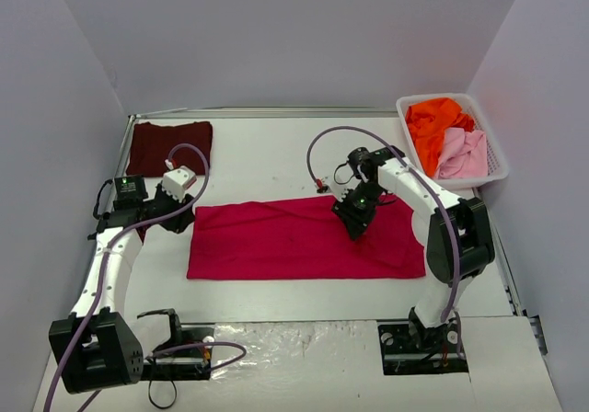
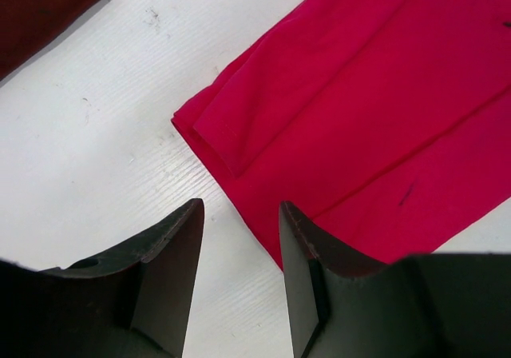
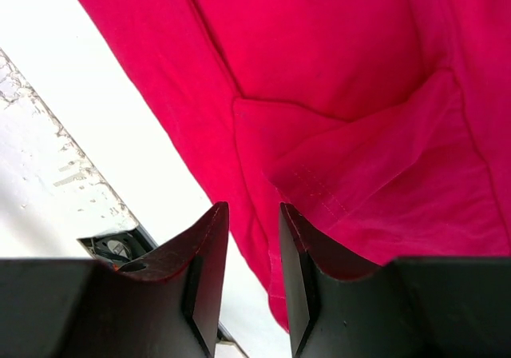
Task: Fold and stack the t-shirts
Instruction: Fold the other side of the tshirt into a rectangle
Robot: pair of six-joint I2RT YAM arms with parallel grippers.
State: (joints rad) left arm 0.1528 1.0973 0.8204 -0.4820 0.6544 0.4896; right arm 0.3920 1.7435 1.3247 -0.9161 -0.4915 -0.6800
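On the white table (image 1: 276,150) the crimson t-shirt (image 1: 294,239) lies centre, folded lengthwise; left gripper (image 2: 239,208) and right gripper (image 3: 253,208) both gape empty, so a one-layer pinch could undo the fold.

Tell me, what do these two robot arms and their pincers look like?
The left arm and right arm have white links and black joints. A purple cable loops along each. The left gripper and right gripper each have two black, wedge-shaped fingers.
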